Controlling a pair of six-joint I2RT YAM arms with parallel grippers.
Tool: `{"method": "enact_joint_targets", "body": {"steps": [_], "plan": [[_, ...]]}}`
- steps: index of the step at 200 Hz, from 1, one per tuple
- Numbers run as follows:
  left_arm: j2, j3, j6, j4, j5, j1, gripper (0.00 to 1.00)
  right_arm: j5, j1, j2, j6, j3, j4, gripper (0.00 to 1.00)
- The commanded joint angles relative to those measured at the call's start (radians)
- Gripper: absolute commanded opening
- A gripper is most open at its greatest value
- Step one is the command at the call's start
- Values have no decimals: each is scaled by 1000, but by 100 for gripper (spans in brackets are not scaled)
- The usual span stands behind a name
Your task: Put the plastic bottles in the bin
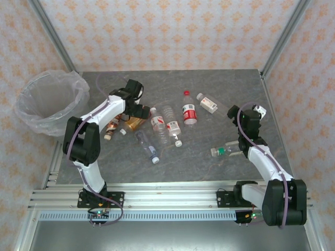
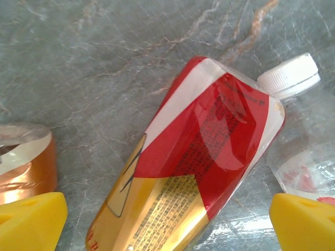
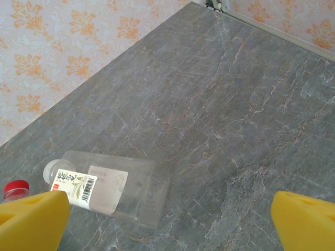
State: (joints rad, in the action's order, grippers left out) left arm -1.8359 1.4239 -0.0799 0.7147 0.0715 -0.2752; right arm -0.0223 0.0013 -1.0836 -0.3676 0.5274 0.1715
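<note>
Hazard of crowding under the left gripper (image 2: 167, 224), its jaws spread wide.
A red-and-gold bottle (image 2: 209, 146) lies on the counter (image 2: 104, 78) below the jaws, with a brown-orange bottle (image 2: 26, 162) and a clear bottle (image 2: 309, 162) just beside it; closing could catch or roll a neighbour. The right gripper (image 3: 170, 222), equally wide, holds nothing near a white-labelled bottle (image 3: 110, 191). The bin (image 1: 26, 112) stands well apart.

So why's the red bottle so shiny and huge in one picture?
Left wrist view: the camera is very close, so the red-and-gold bottle looks huge and light glares off its label; right wrist view: the clear bottle shows little glare.
</note>
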Motion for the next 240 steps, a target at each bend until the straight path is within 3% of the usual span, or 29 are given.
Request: {"method": "enact_joint_targets", "body": {"steps": [1,41,62,104,141,164,240], "plan": [[-42,72,70,79,19,2,100,19,-1,13,-13,34,-25,99],[-126,120,126,100,69,-4,100,24,-1,20,14,54,-64,99],[-163,135,122,99,40,-4,100,24,0,28,15,50,-65,99],[-248,201,128,105,41,-18,89,42,-1,30,15,52,-68,99],[-300,233,142,98,17,-27,73,265,18,1,61,109,-111,99],[-283,209,128,62,20,-27,65,311,60,4,70,126,-105,99],[-175,145,80,-10,-37,-27,57,477,121,31,24,132,7,99]]}}
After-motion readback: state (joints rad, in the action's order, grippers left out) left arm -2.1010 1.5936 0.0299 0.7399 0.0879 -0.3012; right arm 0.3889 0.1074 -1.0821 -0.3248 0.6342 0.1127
